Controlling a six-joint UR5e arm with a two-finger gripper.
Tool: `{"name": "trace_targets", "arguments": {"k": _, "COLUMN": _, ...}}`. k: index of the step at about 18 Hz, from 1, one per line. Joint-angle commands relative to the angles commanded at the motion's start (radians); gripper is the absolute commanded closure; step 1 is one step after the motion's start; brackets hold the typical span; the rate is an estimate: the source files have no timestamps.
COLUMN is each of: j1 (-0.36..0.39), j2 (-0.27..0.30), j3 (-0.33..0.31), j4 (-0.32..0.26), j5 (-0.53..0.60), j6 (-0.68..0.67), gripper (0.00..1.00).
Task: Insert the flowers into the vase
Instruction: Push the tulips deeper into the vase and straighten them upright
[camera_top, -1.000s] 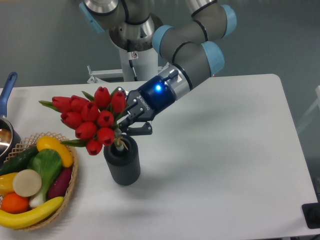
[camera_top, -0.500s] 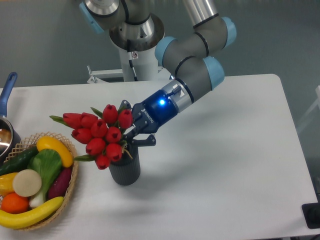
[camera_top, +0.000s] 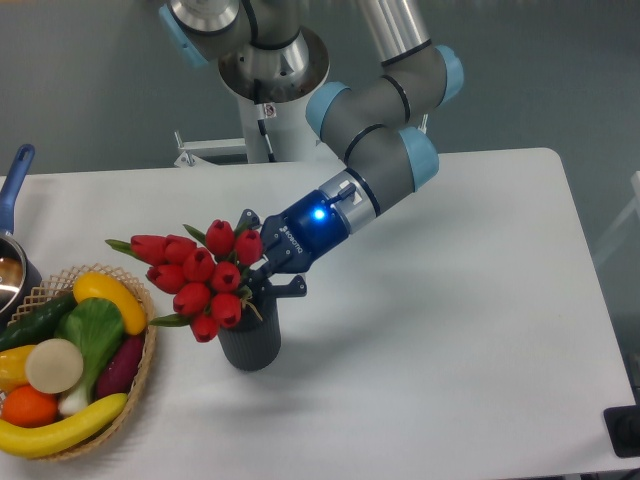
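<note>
Down went the tulip bunch (camera_top: 200, 283) since a sec ago; its stems were just at the mouth of the vase (camera_top: 250, 338), now the red heads sit low on the rim and hide the mouth. I see the end effector (camera_top: 268, 282) close above the vase, right behind the blooms, fingers clenched on the stem part, I think, tho leaves hide the exact grip. Bunch leans left, twd the wicker basket (camera_top: 143, 365) of fruit and veg, prob because the arm comes in slanted from the right. Vase stands upright on the desk (camera_top: 450, 330), near the basket but not touching. Lots of open desk to the right and front, so pulling back that way looks easy. Left is tight: a bump could tip the vase into the basket.
</note>
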Motion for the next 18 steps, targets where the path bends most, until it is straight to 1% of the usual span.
{"name": "trace_targets", "arguments": {"k": 9, "j1": 0.002, "j2": -0.035, "j3": 0.000, "j4": 0.000, "j5": 0.006, "j6": 0.031, "gripper": 0.77}}
{"name": "trace_targets", "arguments": {"k": 11, "j1": 0.002, "j2": -0.038, "j3": 0.000, "j4": 0.000, "j5": 0.006, "j6": 0.043, "gripper": 0.72}}
{"name": "trace_targets", "arguments": {"k": 13, "j1": 0.003, "j2": -0.040, "j3": 0.000, "j4": 0.000, "j5": 0.006, "j6": 0.045, "gripper": 0.72}}
{"name": "trace_targets", "arguments": {"k": 15, "j1": 0.008, "j2": -0.044, "j3": 0.000, "j4": 0.000, "j5": 0.008, "j6": 0.048, "gripper": 0.68}}
{"name": "trace_targets", "arguments": {"k": 17, "j1": 0.012, "j2": -0.049, "j3": -0.008, "j4": 0.000, "j5": 0.008, "j6": 0.064, "gripper": 0.67}}
{"name": "trace_targets", "arguments": {"k": 18, "j1": 0.015, "j2": -0.048, "j3": -0.011, "j4": 0.000, "j5": 0.008, "j6": 0.069, "gripper": 0.65}}
